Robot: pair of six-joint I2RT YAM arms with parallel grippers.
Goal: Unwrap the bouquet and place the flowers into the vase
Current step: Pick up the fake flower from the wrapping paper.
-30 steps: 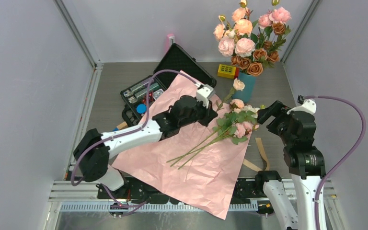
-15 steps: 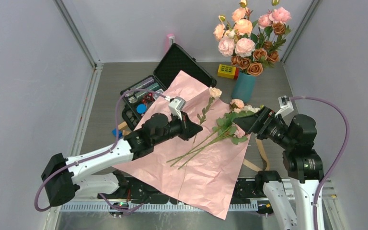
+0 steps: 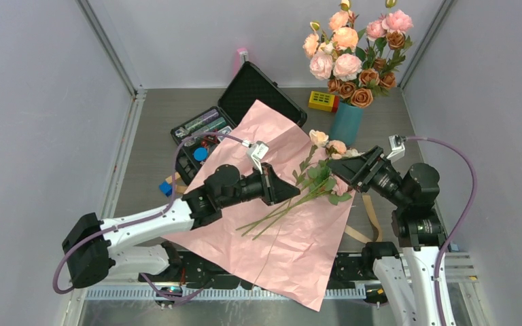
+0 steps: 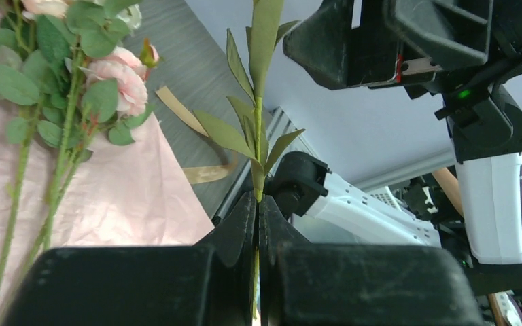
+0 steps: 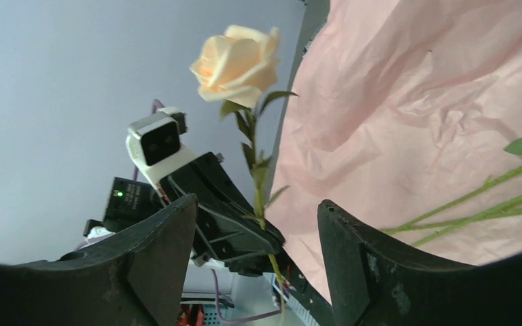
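**While the left tool pinches one rose, the right tool gapes beside it**

Closed tight, the left tool [image 3: 287, 191] clamps the thin green stem of a single peach rose [image 3: 318, 138], whose bloom tilts up above the pink paper [image 3: 285, 238]. The right tool [image 3: 336, 166] has its jaws wide and grips nothing, pointing at that stem. The other flowers [image 3: 326, 182] lie on the paper, near the teal vase [image 3: 346, 123] on the counter [image 3: 156, 115].
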